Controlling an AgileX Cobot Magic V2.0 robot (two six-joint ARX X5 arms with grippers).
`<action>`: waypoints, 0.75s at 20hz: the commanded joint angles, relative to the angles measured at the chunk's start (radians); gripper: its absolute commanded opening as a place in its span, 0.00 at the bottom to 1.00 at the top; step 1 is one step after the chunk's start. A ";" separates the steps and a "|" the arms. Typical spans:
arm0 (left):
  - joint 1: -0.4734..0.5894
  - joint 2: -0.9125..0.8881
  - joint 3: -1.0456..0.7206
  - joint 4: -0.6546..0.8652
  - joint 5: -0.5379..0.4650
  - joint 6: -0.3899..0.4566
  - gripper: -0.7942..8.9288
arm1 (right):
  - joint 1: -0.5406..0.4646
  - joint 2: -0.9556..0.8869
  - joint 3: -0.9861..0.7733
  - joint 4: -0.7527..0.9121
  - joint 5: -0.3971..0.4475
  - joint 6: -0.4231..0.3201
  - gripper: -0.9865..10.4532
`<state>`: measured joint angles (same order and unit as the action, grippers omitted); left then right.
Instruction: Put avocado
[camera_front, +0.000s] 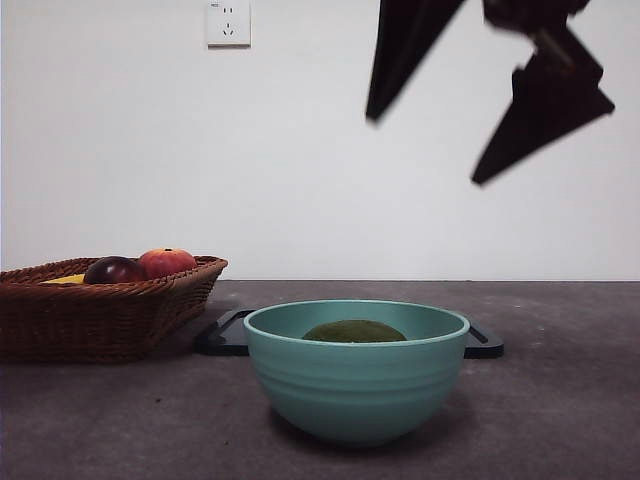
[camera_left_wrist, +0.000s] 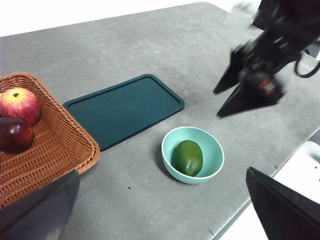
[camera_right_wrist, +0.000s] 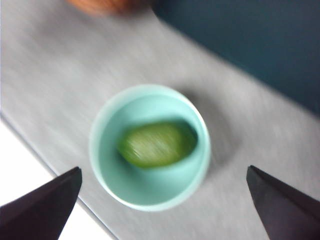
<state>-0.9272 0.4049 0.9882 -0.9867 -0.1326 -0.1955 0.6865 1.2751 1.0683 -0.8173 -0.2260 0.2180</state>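
Note:
The avocado (camera_front: 354, 331) lies in a teal bowl (camera_front: 355, 390) at the middle of the table, near the front edge. It also shows in the left wrist view (camera_left_wrist: 188, 157) and, blurred, in the right wrist view (camera_right_wrist: 156, 145). My right gripper (camera_front: 422, 150) is open and empty, high above the bowl and a little to its right; it also shows in the left wrist view (camera_left_wrist: 216, 104). My left gripper (camera_left_wrist: 161, 171) is open and empty, held high and well back from the bowl (camera_left_wrist: 215, 150).
A dark teal tray (camera_left_wrist: 125, 107) lies flat behind the bowl. A wicker basket (camera_front: 100, 320) at the left holds a red-orange fruit (camera_front: 167, 262), a dark maroon fruit (camera_front: 113, 270) and something yellow (camera_front: 65, 280). The table's front edge runs close to the bowl.

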 joint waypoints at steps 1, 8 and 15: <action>-0.008 0.002 0.010 0.015 -0.005 0.011 0.62 | 0.012 0.089 0.043 -0.055 0.055 0.013 0.54; -0.008 0.002 0.010 0.015 -0.005 0.011 0.62 | 0.011 0.262 0.045 -0.060 0.078 0.011 0.54; -0.008 0.002 0.010 0.015 -0.005 0.011 0.62 | 0.011 0.391 0.045 -0.038 0.078 0.013 0.44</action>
<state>-0.9276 0.4049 0.9882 -0.9867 -0.1326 -0.1951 0.6884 1.6482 1.0935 -0.8627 -0.1528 0.2180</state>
